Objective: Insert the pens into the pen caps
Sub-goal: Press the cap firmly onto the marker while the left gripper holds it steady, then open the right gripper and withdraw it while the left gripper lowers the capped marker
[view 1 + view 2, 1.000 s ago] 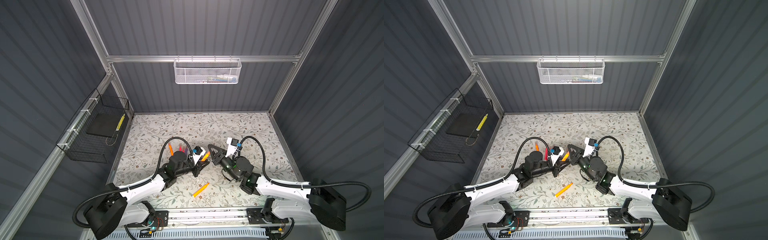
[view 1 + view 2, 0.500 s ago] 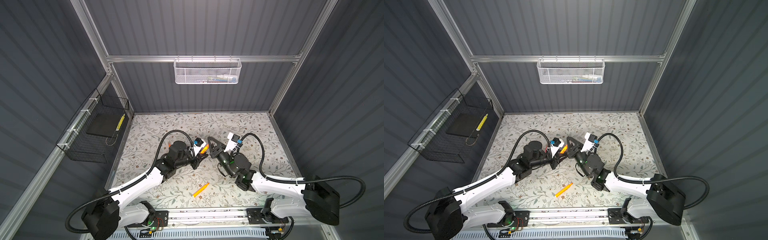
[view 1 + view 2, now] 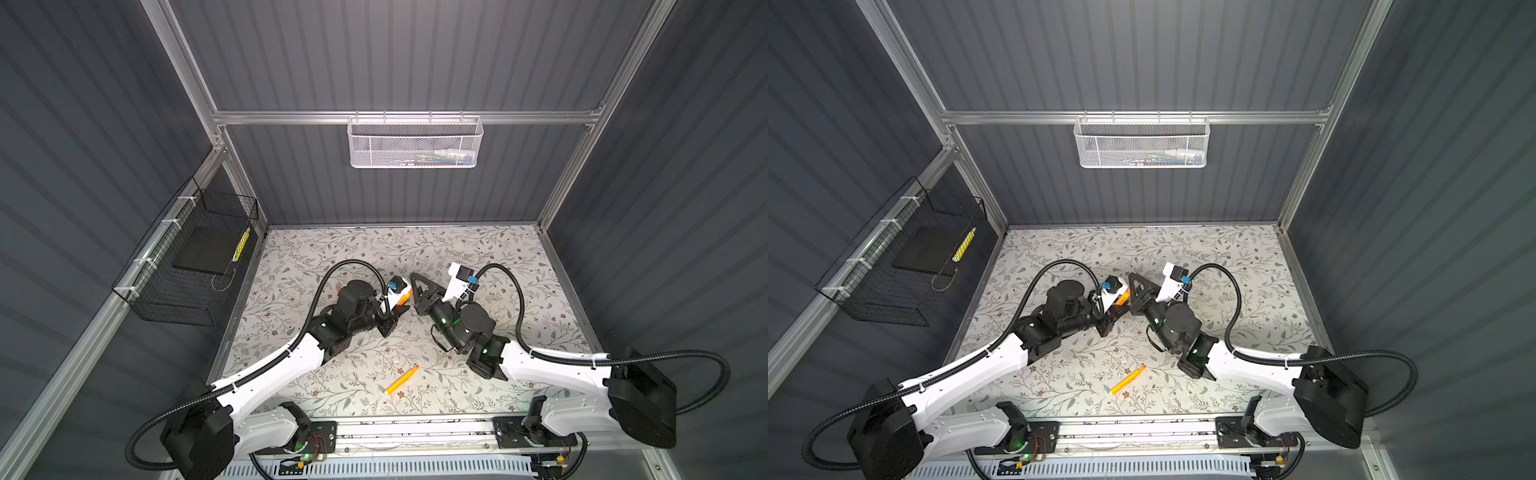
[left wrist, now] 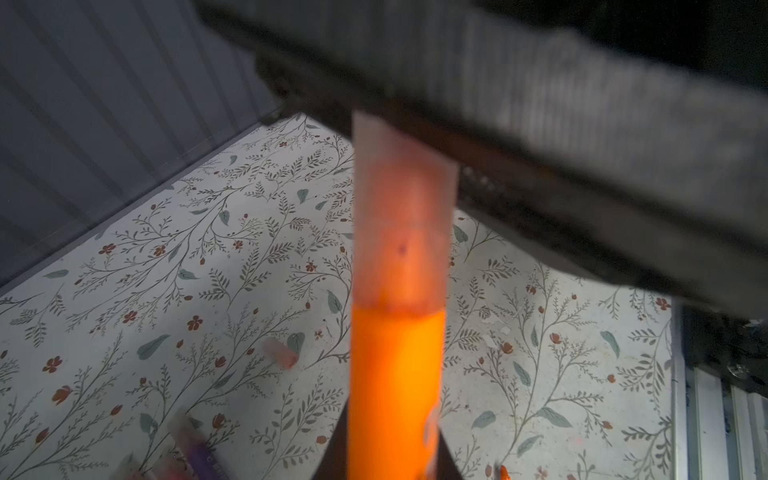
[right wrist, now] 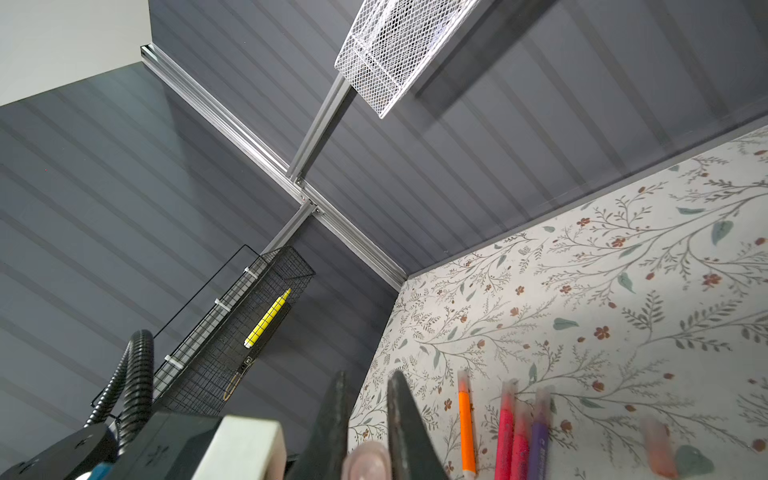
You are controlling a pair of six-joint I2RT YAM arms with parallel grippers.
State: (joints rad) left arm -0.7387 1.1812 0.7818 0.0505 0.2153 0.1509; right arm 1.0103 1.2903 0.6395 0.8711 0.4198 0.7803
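Capping was mid-step on one pen at this point. Your left fingers [image 3: 390,325] were clamped on an orange pen [image 4: 395,395], which was held off the tabletop [image 3: 478,249] near its middle. Your right fingers [image 5: 409,424] were closed on a translucent cap [image 4: 403,216], and the pen's tip sat inside that cap. I could not tell whether it was pushed fully home, as blur hid the seat.

Still to do, by my reading:
- A spare orange pen [image 3: 401,380] lay near the front edge with its point bare and no cap on it.
- A row of four pens [image 5: 519,440] (one orange, two pink, one purple) lay side by side and showed only in the wrist views. Their pale ends hinted at caps, but they were too blurred to confirm.
- One loose cap [image 5: 660,451] lay near that row, apart from it.
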